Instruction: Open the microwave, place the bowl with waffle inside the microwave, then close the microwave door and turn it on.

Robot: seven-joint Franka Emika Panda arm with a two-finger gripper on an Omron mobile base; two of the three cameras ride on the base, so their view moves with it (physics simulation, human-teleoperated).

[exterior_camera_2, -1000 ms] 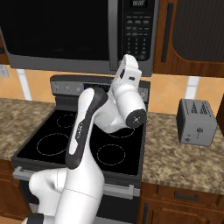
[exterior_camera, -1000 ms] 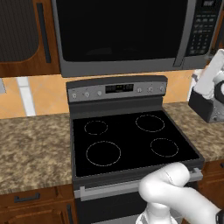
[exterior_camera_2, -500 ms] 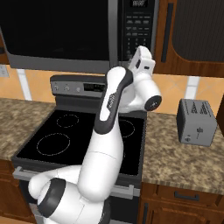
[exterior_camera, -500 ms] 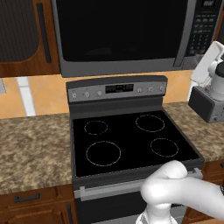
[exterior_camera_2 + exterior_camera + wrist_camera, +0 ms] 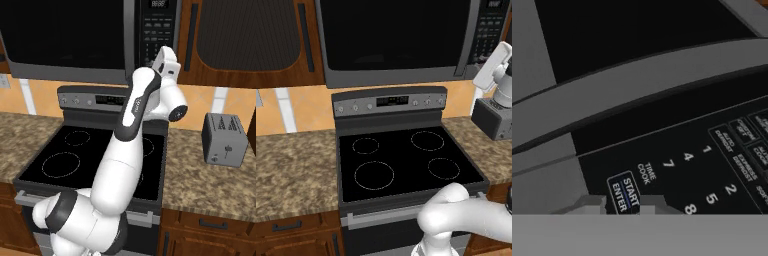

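My arm was raised high toward the microwave point(image 5: 401, 40), which hung above the black stove point(image 5: 406, 160). The microwave door point(image 5: 65, 40) sat flush with the frame, shut, its dark glass showing nothing of the inside.

In the hand view my tool point(image 5: 618, 206) was very close to the keypad strip point(image 5: 712, 165), and its two tips stood on either side of the START/ENTER button point(image 5: 624, 195). Only the tops of the tips showed, with a narrow gap between them; I could not tell whether the tool was released or clenched, nor whether a tip touched the button. Keys marked 1, 4, 7, 2, 5 and 8 lay beside that button, and the curved grey door handle point(image 5: 637, 85) crossed the view beyond the keypad.

From the right base view my hand point(image 5: 167, 65) was just in front of the lower keypad. A grey toaster point(image 5: 225, 140) stood on the granite desk point(image 5: 200, 175) to the right of the stove, well apart from my arm.
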